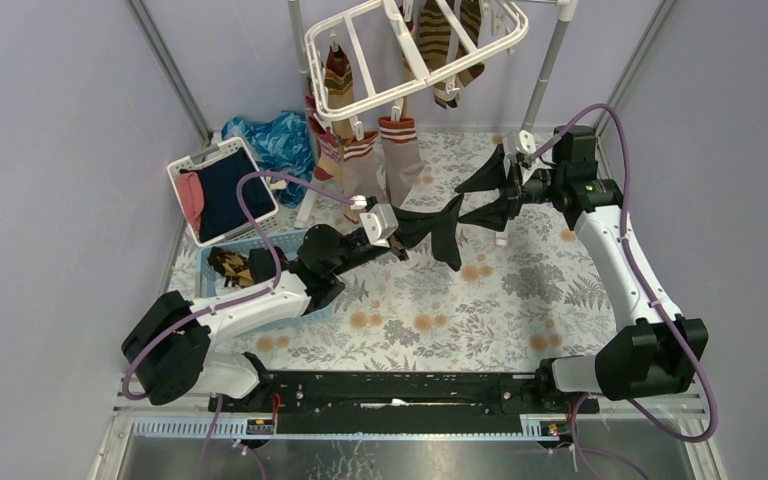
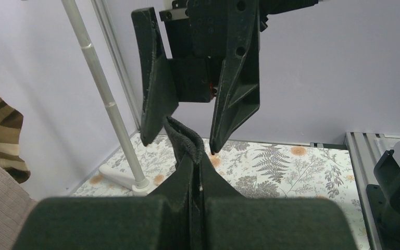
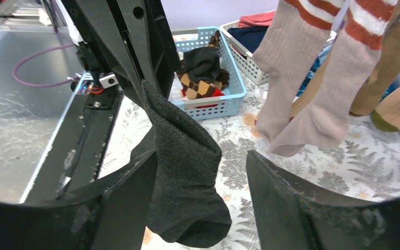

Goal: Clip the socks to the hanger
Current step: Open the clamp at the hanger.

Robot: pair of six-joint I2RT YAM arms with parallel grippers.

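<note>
- Left gripper (image 2: 202, 208), black, two-fingered, nearest the lens: fully closed on a plain black knit sock (image 3: 187, 172), pinched part-way along. The toe end dangles free over the middle of the floral-patterned tabletop (image 1: 460, 320).
- Right gripper (image 2: 181, 143), black, two-fingered: jaws wide, straddling the sock's folded cuff edge, gripping nothing. Hazard: only a narrow fold sits between the fingertips, so closing here may catch a sliver that slips out under tension.
- Hazard: if the left lets go before the right has a firm bite, the sock would drop onto the tabletop.
- Large white plastic frame hanger (image 1: 412, 50), above the far edge: tan socks with red-and-white striped cuffs (image 1: 400, 160) and brown striped socks (image 1: 338, 85) already clipped. Hazard: the near-side clips look crowded, and the dangling toe could snag hung pairs on the way up.
- Pale pole stand (image 2: 101, 88), foot on the tabletop toward the far edge, near the right gripper: a knock could rock the hanger.
- Small blue plastic basket (image 3: 213, 108), left edge: brown-and-yellow argyle socks (image 3: 198, 86) waiting inside.
</note>
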